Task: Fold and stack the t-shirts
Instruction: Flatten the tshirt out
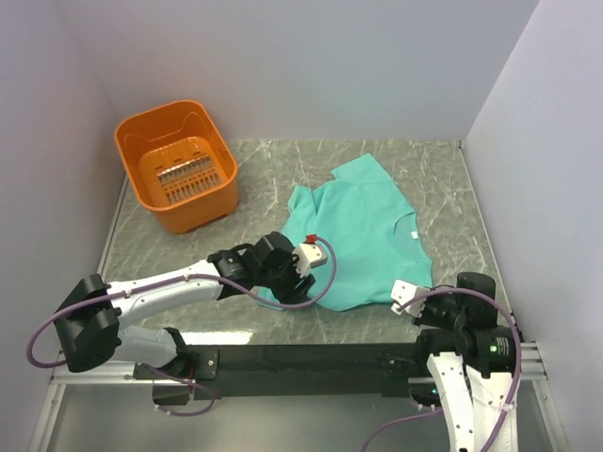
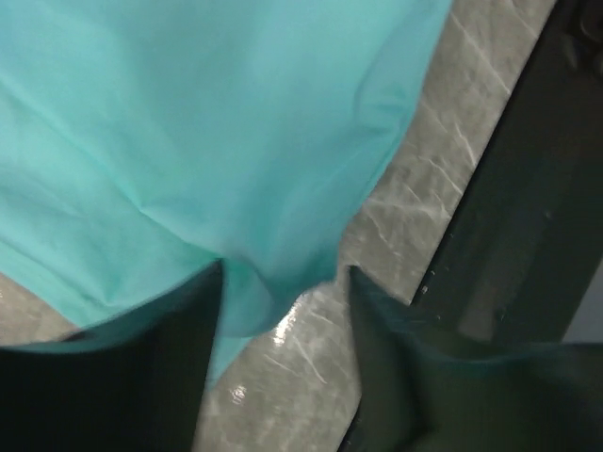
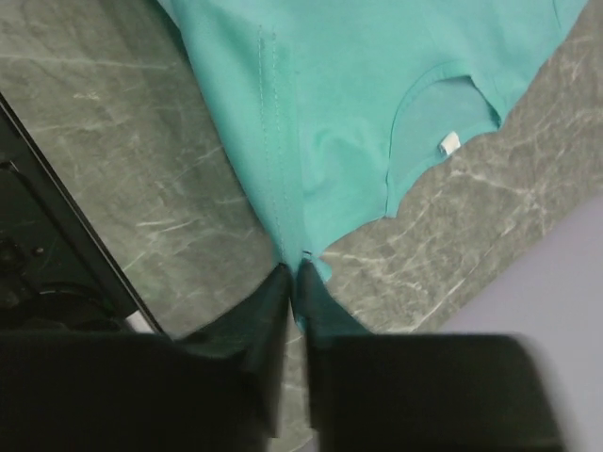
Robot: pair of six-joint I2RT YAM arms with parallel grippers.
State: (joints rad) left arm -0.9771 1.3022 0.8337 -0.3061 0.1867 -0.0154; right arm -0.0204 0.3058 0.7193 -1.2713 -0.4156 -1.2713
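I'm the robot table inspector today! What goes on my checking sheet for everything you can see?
Surface: grey-green marbled table.
Job's things: one teal t-shirt, spread out and wrinkled, not folded yet; white neck label showing.
Clutter: orange plastic basket at the far left, apart from the shirt.
Grippers: left gripper open, with the shirt's edge between its fingers; right gripper shut on a seamed edge of the shirt.
Cables: purple cables loop along both arms; one loop hangs over the shirt's near edge.
Surroundings: plain pale walls on three sides; black beam along the table's near edge.
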